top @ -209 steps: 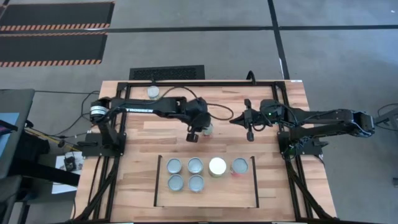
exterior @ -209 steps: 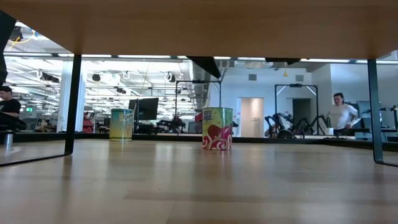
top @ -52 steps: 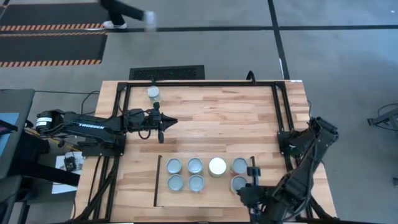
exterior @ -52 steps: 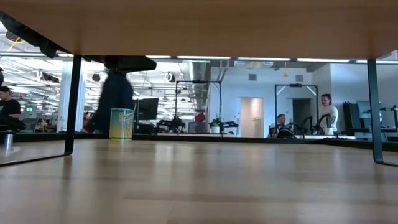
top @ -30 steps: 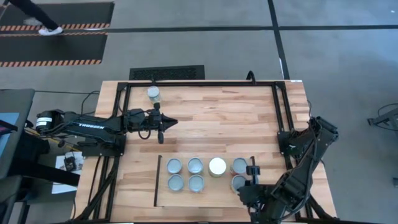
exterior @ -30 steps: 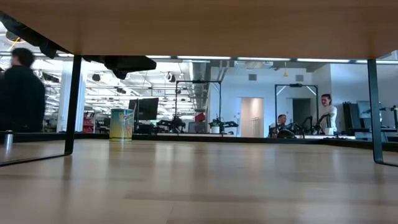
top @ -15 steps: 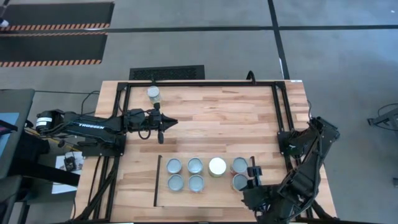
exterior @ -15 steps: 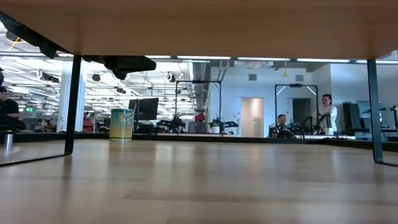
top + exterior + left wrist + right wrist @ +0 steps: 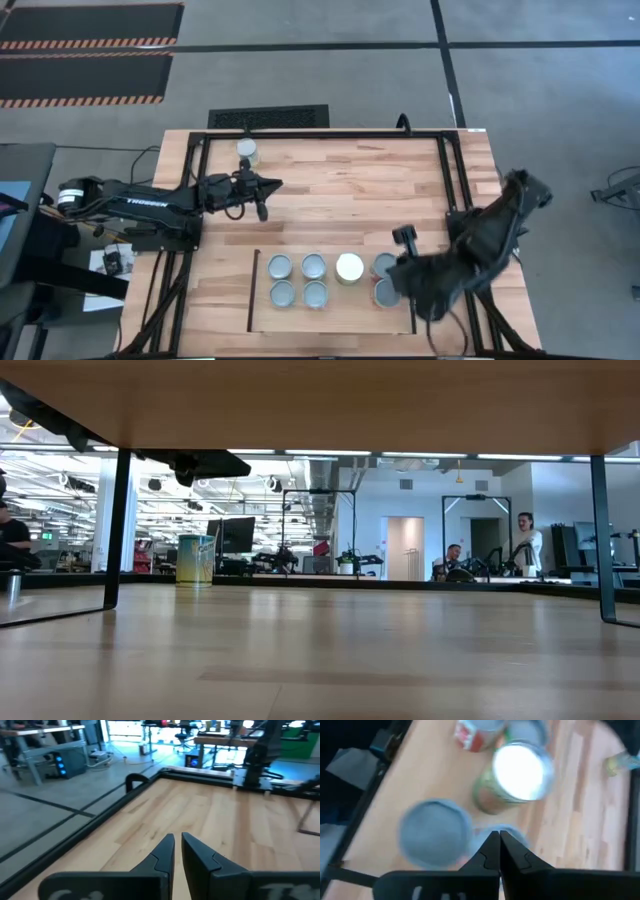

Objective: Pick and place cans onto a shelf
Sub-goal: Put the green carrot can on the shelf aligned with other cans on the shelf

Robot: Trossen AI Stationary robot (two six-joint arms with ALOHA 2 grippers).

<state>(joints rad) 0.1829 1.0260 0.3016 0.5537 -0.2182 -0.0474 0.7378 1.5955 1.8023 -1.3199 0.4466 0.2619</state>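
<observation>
From above, the right arm (image 9: pixel 470 255) is smeared with motion blur, and it covers part of the two cans at the right end of the shelf (image 9: pixel 300 318) — the near one (image 9: pixel 383 293) still shows most of its top. The right wrist view is blurred throughout: the white-topped can (image 9: pixel 522 772) and the grey-topped can (image 9: pixel 436 834) beside it have soft outlines, their labels unreadable, and a red-labelled can (image 9: pixel 476 732) is cut off by the picture's edge. In the low view, the people (image 9: pixel 527 540) far behind the table are too small to make out.
</observation>
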